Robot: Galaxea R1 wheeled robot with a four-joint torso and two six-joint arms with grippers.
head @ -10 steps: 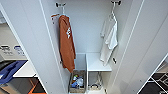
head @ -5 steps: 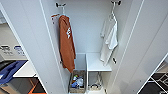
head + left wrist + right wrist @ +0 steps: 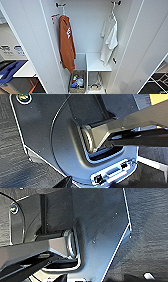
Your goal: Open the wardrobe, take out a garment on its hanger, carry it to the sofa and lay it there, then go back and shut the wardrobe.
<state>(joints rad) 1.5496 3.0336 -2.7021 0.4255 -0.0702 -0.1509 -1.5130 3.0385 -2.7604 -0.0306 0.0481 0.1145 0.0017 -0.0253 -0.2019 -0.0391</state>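
Note:
The wardrobe (image 3: 87, 30) stands right in front of me with both white doors swung wide, the left door (image 3: 27, 42) and the right door (image 3: 145, 50). The garment, a white T-shirt (image 3: 110, 41), hangs limp at the right end of the rail. Its hanger's thin hook (image 3: 113, 11) rises to the rail fitting. A rust-orange garment (image 3: 66, 42) hangs at the left end. In the wrist views my arms lie low over the robot's own dark plate and dark floor, well away from the clothes.
A white shelf (image 3: 96, 62) sits under the T-shirt, with a basket of items (image 3: 77, 82) and another basket (image 3: 96, 86) at the bottom. At lower left are a white tabletop (image 3: 25, 71) and a blue shape (image 3: 10, 70) that I cannot identify.

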